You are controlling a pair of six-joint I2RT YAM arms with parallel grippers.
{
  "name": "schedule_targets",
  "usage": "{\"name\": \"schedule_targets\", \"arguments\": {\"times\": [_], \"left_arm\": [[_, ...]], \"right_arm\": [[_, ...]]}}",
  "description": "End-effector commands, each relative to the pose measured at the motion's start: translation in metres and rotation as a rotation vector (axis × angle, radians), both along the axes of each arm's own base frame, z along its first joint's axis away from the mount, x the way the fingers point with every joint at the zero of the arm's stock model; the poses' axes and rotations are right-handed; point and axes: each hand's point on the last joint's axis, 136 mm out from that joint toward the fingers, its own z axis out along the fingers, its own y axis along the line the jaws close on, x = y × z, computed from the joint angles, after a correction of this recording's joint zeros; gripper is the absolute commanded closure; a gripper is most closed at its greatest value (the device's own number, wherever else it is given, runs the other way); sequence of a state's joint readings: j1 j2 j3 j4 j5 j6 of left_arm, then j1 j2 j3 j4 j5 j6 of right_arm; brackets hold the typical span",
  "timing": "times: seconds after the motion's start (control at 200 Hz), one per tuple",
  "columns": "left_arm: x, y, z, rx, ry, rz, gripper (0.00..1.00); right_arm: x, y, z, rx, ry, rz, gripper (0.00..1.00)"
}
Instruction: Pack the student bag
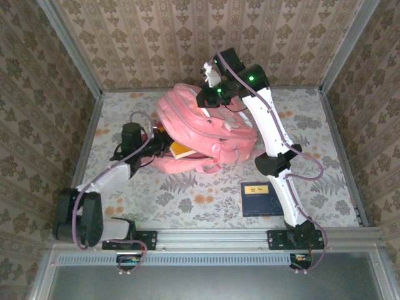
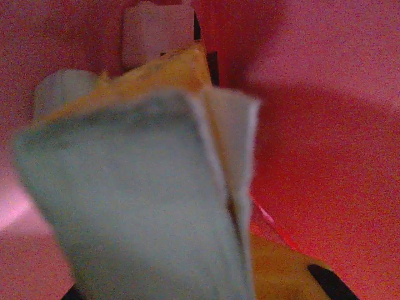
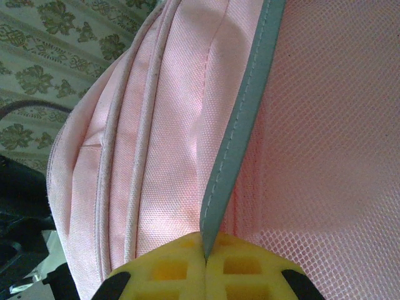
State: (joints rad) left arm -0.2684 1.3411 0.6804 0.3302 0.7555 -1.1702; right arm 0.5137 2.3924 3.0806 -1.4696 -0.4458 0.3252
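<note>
Slumped toward the far middle of the tabletop: the student bag, mouth turned left. Reaching over it from the right, the right tool, closed tight on the grey trim along the bag's far upper edge, in all likelihood to lift that lip and hold the mouth wide for loading. At the bag's left side, the left tool, pushed up to the opening and apparently clamped on a yellow book, though too blurred in the wrist view to be sure. Pink lining on every side of the book there, hence judged already partway inside. Lying flat at the near right of the tabletop, well apart from the bag, a dark blue book, probably next for packing. Judged as mid-insertion: lifting on one side, feeding in on the other, a split needed against limp fabric sagging shut across the gap.
</note>
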Motion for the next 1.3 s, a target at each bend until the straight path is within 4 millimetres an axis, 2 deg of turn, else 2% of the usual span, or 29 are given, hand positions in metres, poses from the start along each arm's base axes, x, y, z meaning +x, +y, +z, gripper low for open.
{"name": "schedule_targets", "arguments": {"times": [0.0,0.15,0.195,0.265,0.305,0.355,0.47,0.595,0.75,0.945,1.1,1.295], "left_arm": [[0.029,-0.014,0.025,-0.002,-0.178,0.009,1.00],[0.049,-0.047,0.012,-0.001,-0.170,-0.033,1.00],[0.054,-0.055,0.008,0.004,-0.160,-0.044,0.87],[0.059,-0.065,0.004,0.000,-0.146,-0.060,0.60],[0.060,-0.066,0.004,0.001,-0.140,-0.060,0.50],[0.058,-0.062,0.004,0.015,-0.134,-0.048,0.42],[0.049,-0.041,0.004,0.095,-0.133,-0.002,0.27],[0.031,-0.020,0.010,0.141,-0.139,0.023,0.17],[0.017,0.017,0.004,0.176,-0.094,0.103,0.12],[-0.002,0.065,0.025,0.239,-0.108,0.197,0.11],[-0.021,0.099,0.038,0.315,-0.117,0.269,0.11],[-0.040,0.129,0.048,0.456,-0.120,0.340,0.12]], "right_arm": [[-0.018,0.011,0.063,0.138,-0.136,0.048,1.00],[-0.017,0.020,0.052,0.117,-0.130,0.057,1.00],[-0.016,0.022,0.049,0.110,-0.131,0.056,1.00],[-0.012,0.021,0.045,0.095,-0.135,0.037,1.00],[-0.010,0.020,0.042,0.086,-0.135,0.028,1.00],[-0.007,0.017,0.038,0.067,-0.136,0.012,1.00],[0.000,0.009,0.033,0.013,-0.156,-0.034,1.00],[0.009,-0.001,0.029,-0.041,-0.184,-0.085,1.00],[0.018,-0.013,0.026,-0.095,-0.209,-0.145,1.00],[0.025,-0.020,0.018,-0.158,-0.228,-0.193,1.00],[0.026,-0.001,-0.002,-0.182,-0.209,-0.171,1.00],[0.023,0.055,-0.048,-0.157,-0.142,-0.102,0.91]]}}
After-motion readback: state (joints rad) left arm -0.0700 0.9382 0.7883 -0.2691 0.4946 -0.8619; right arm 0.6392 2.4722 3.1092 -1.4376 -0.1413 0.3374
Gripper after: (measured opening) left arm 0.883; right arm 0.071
